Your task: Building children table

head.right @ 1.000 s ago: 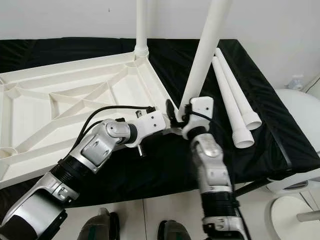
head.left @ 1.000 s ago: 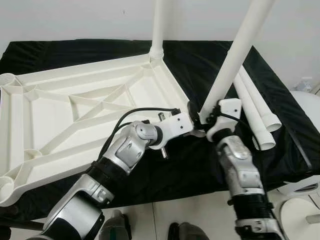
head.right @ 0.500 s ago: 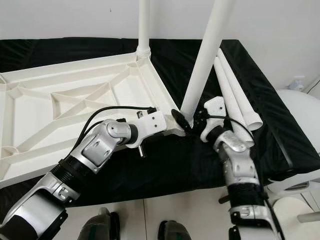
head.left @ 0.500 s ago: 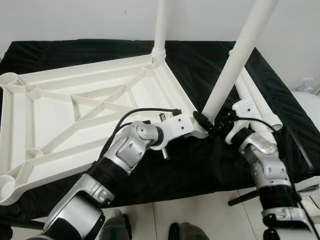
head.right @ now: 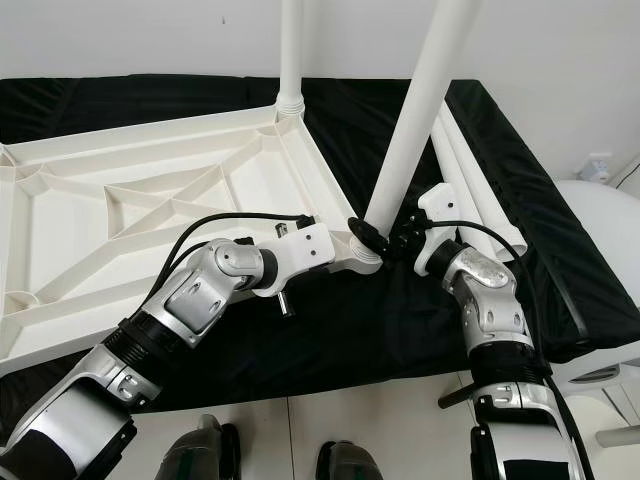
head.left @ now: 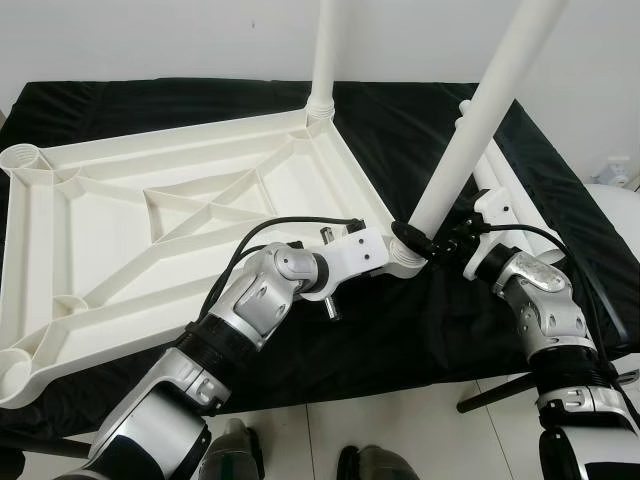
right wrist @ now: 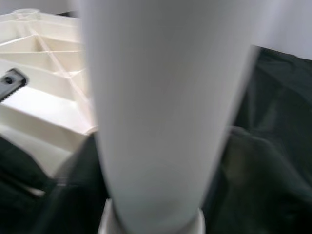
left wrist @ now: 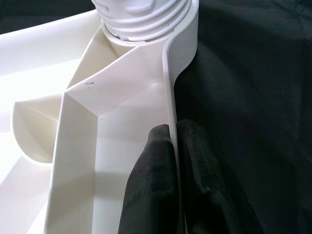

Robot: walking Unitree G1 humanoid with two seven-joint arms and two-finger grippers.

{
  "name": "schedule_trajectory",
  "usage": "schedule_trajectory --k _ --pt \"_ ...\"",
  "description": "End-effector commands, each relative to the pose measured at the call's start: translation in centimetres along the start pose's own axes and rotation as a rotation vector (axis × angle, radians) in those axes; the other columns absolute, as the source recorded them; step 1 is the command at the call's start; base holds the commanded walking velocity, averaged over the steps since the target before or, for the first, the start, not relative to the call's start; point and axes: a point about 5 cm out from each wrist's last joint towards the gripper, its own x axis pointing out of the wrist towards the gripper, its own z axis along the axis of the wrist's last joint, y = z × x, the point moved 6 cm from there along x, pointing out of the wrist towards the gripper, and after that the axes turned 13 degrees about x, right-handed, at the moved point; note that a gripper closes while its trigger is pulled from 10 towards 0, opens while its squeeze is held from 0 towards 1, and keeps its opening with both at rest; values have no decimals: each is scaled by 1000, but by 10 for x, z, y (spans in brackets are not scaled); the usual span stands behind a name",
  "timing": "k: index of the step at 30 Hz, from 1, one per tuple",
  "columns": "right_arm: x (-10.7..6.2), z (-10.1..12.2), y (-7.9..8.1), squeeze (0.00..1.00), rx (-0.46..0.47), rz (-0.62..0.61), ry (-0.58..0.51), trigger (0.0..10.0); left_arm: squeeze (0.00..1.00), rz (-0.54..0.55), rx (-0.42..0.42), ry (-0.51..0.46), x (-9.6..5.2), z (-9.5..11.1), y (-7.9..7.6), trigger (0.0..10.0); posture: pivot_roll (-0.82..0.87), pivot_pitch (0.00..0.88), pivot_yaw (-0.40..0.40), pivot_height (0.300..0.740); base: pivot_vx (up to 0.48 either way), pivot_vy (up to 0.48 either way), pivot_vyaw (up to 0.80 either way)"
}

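The white table top (head.left: 150,262) lies upside down on a black cloth. One white leg (head.left: 323,50) stands upright in its far corner. A second leg (head.left: 480,110) stands tilted in the near right corner socket, its threaded end (left wrist: 141,19) seated there. My left gripper (left wrist: 174,161) is shut on the table top's rim just beside that socket, one finger (left wrist: 151,185) inside the wall and one outside. My right gripper (head.left: 428,240) reaches in from the right and is shut around the base of the tilted leg (right wrist: 156,112).
Two loose white legs (head.left: 497,170) lie on the cloth behind my right arm. Empty round sockets sit at the table top's left corners (head.left: 20,158). A white rounded object (head.left: 612,195) stands off the table's right edge. The floor shows below the front edge.
My right arm has swung from in front of the leg round to its right side, wrist turning about the leg's base. The leg leans slightly more to the right. The left arm held still.
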Motion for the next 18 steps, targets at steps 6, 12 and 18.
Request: schedule_trajectory --k 6,12,18 --pt "-4 -6 -5 0 2 2 28 0 0 -6 59 -64 4 21 -1 10000 -41 43 -36 740 0 0 0" --pt "-3 -9 -3 0 14 7 25 10000 0 -9 59 -67 4 22 -3 10000 -41 43 -39 740 0 0 0" --pt "-2 -10 0 0 23 -17 6 10000 0 -12 59 -67 4 22 -4 10000 -41 45 -38 740 0 0 0"
